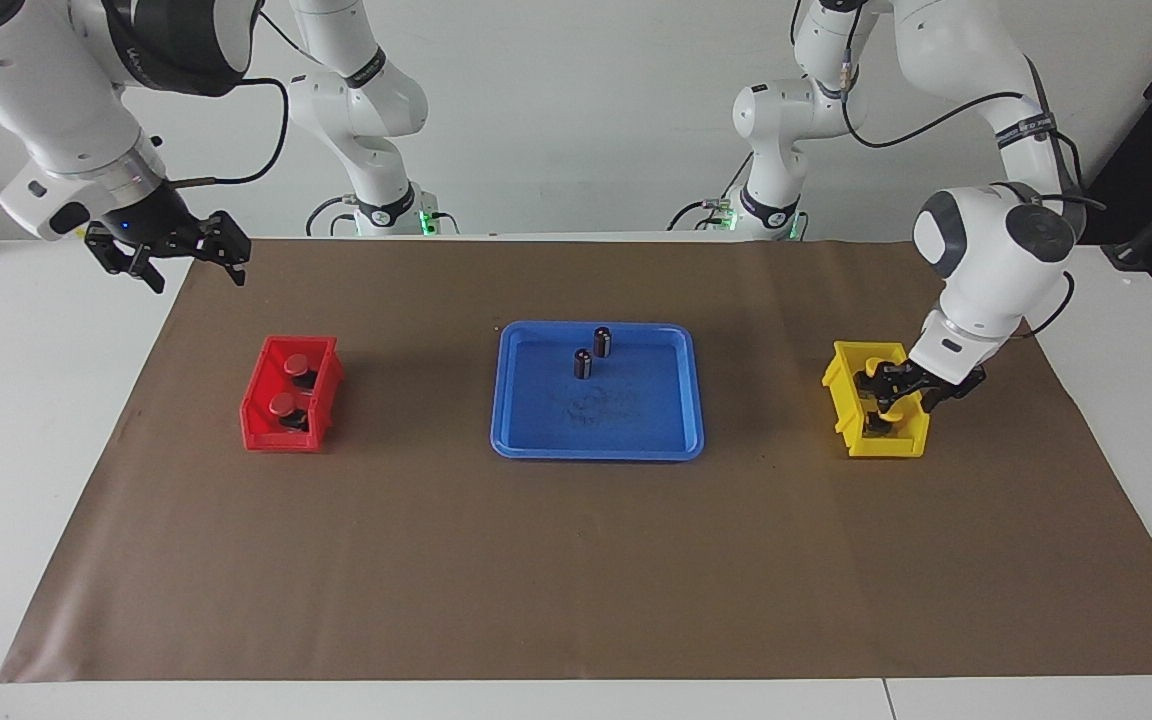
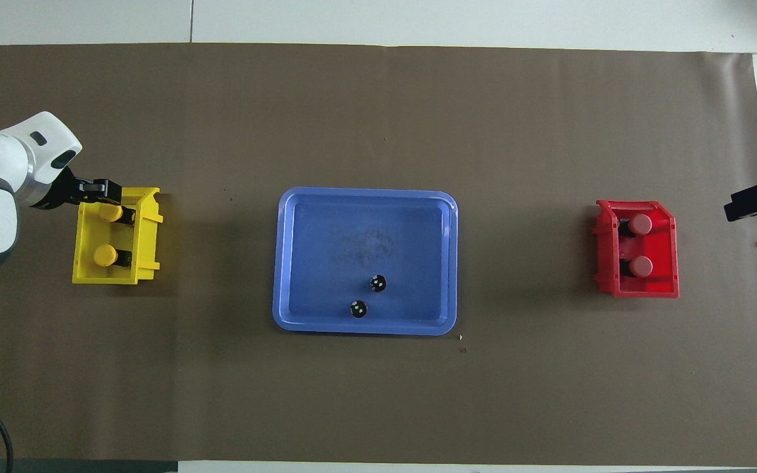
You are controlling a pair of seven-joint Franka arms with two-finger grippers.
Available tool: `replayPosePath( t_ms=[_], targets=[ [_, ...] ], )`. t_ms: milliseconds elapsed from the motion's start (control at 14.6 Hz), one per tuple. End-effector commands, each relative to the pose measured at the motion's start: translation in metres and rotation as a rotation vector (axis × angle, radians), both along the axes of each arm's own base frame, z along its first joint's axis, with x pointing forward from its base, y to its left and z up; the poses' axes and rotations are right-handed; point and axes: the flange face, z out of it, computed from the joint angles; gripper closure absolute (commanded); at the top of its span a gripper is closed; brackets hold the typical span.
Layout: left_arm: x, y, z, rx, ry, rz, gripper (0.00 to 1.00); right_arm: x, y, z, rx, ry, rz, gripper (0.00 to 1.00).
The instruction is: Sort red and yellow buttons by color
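I see both red buttons [image 2: 640, 224] lying in the red bin [image 2: 671, 246] toward the right arm's end of the worktop [image 2: 378, 394], and both yellow buttons [image 2: 105, 255] in the yellow bin [image 2: 148, 226]. My left gripper [image 1: 894, 392] is above the yellow bin at the button farther from the robots; its jaws are opening. My right gripper [image 1: 191, 258] waits raised over the paper's edge, jaws parted and empty.

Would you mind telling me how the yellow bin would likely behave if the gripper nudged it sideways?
The yellow bin looks like thin moulded plastic, so probably light and stiff. Sitting flat on the paper mat, it would likely slide rather than tip. The two yellow buttons lying inside might roll or shift; the left gripper is above it.
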Motion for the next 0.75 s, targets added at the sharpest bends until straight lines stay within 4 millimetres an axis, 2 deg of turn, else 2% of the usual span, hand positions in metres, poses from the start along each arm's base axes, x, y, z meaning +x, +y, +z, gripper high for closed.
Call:
replayPosePath(
  t_ms=[0, 205, 274, 342, 479, 684],
  targets=[
    [0.009, -0.004, 0.073, 0.0, 0.017, -0.016, 0.0, -0.003, 0.001, 0.003, -0.005, 0.005, -0.013, 0.0],
    [0.003, -0.012, 0.15, -0.004, -0.011, -0.029, 0.0, -0.003, 0.002, 0.003, -0.004, 0.008, -0.013, 0.0],
    [0.0, -0.02, 0.171, -0.008, -0.008, -0.04, 0.0, -0.003, 0.002, 0.003, -0.005, 0.007, -0.013, 0.0],
    [-0.003, -0.025, 0.184, -0.011, 0.005, -0.044, 0.0, -0.003, 0.002, 0.003, -0.005, 0.007, -0.013, 0.0],
    [-0.008, -0.032, 0.195, -0.011, 0.031, -0.055, 0.0, -0.003, 0.002, 0.004, -0.005, 0.004, -0.013, 0.0],
    [-0.014, -0.037, 0.199, -0.025, 0.052, -0.063, 0.0, -0.003, 0.002, 0.003, -0.005, 0.007, -0.015, 0.0]
  ],
)
